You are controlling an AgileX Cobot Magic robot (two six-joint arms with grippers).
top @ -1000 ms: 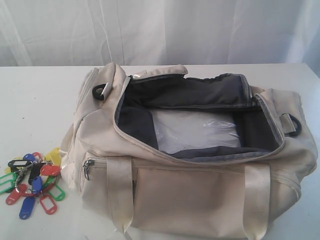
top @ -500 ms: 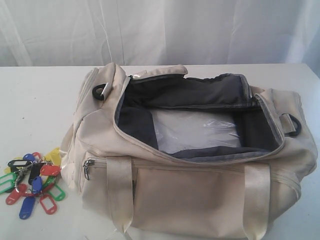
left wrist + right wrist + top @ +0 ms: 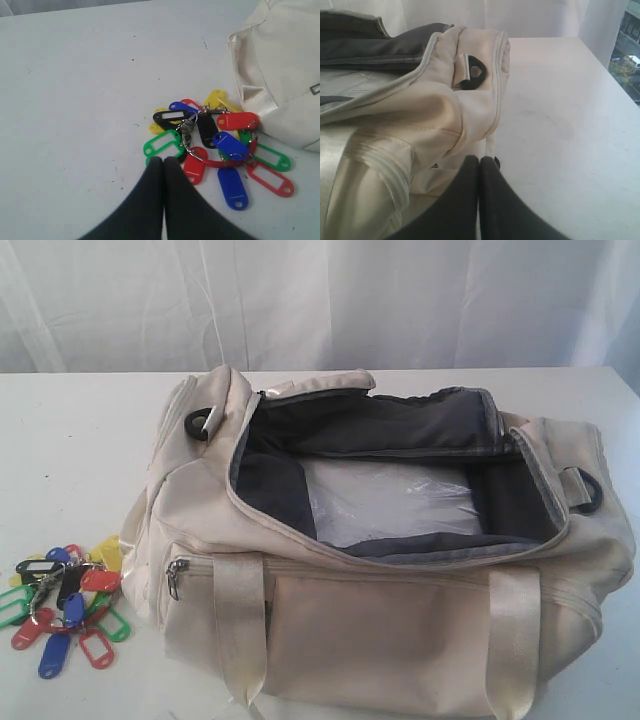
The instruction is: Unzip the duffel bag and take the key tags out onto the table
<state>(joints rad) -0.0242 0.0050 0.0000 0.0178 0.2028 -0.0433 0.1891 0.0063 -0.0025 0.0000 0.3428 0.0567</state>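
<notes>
Key tags [image 3: 65,605] on table [image 3: 70,440], beside unzipped duffel bag [image 3: 380,640]

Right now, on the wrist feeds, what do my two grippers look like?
The left gripper has two plain matte black fingers, broad at the base and narrowing to smooth rounded tips. The right gripper looks the same. No cables, labels or markings show on either, and nothing further back on the arms shows in any view.

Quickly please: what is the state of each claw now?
Left claw: closed, holding nothing.
Right claw: closed, holding nothing.
</notes>
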